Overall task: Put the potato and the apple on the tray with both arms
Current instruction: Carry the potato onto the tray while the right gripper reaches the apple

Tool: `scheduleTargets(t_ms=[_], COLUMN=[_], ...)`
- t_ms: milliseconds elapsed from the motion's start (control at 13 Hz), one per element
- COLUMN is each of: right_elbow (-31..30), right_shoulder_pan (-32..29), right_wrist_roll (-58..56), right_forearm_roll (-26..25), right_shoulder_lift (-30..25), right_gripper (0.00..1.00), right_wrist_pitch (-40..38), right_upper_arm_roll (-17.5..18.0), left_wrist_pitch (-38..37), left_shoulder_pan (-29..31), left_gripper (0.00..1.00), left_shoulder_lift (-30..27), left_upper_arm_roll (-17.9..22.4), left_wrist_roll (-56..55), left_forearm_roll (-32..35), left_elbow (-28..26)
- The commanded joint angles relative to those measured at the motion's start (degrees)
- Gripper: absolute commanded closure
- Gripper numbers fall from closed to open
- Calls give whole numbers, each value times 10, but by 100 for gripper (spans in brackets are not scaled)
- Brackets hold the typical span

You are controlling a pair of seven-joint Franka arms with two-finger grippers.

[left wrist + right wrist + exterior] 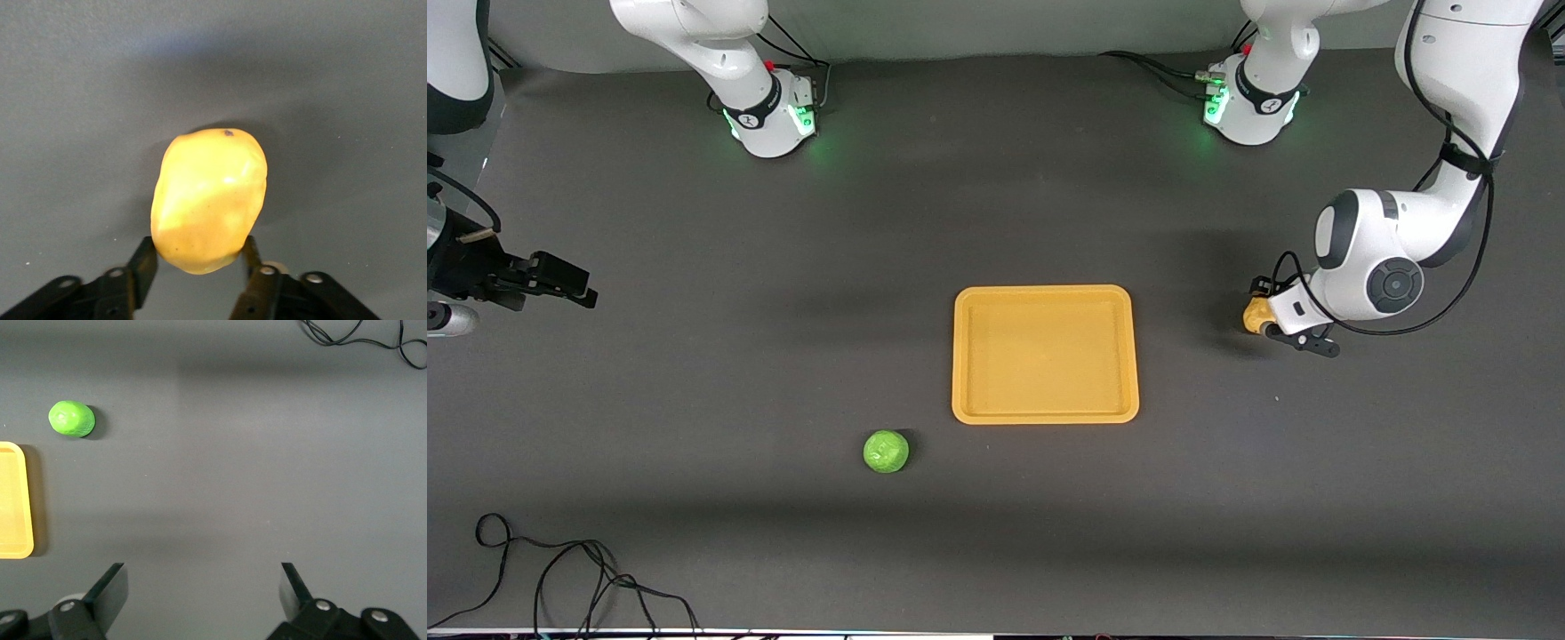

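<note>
The potato (1256,314) is a yellow-orange lump at the left arm's end of the table, beside the tray (1045,416). My left gripper (1267,322) is low at the table and shut on the potato (210,200), with one finger pressed on each side; I cannot tell if it rests on the table. The green apple (886,452) lies on the table, nearer the front camera than the tray, by its corner toward the right arm's end. My right gripper (560,283) is open and empty above the right arm's end of the table. Its wrist view shows the apple (71,419) and the tray's edge (13,500).
The tray is empty. A loose black cable (560,578) lies on the table at the corner nearest the front camera, toward the right arm's end; it also shows in the right wrist view (360,337).
</note>
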Motion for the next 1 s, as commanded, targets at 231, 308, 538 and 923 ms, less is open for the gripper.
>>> scheduleTargets(t_ms=[231,308,538,923], right_elbow=[63,88,165,293], right_shoulder_pan=[85,100,166,264], right_wrist_roll=[88,105,210,352], right_forearm_roll=[5,6,9,1], right_shoulder_lift=[57,79,152,281], right_gripper=[0,0,0,0], right_wrist_pitch=[28,28,28,32], right_upper_arm_roll=[4,4,4,1], left_wrist_pitch=[-67,-87,-88,-47], left_shoulder_pan=[-10,-21,-96,-224], left_gripper=[100,100,100,96], left_shoulder_lift=[-25,-27,9,113], left_upper_arm_roll=[-3,-15,-47,-46], left_wrist_roll=[-12,-56,-209,-441], left_forearm_roll=[-55,-87,-130,-150], left_elbow=[59,83,156,256])
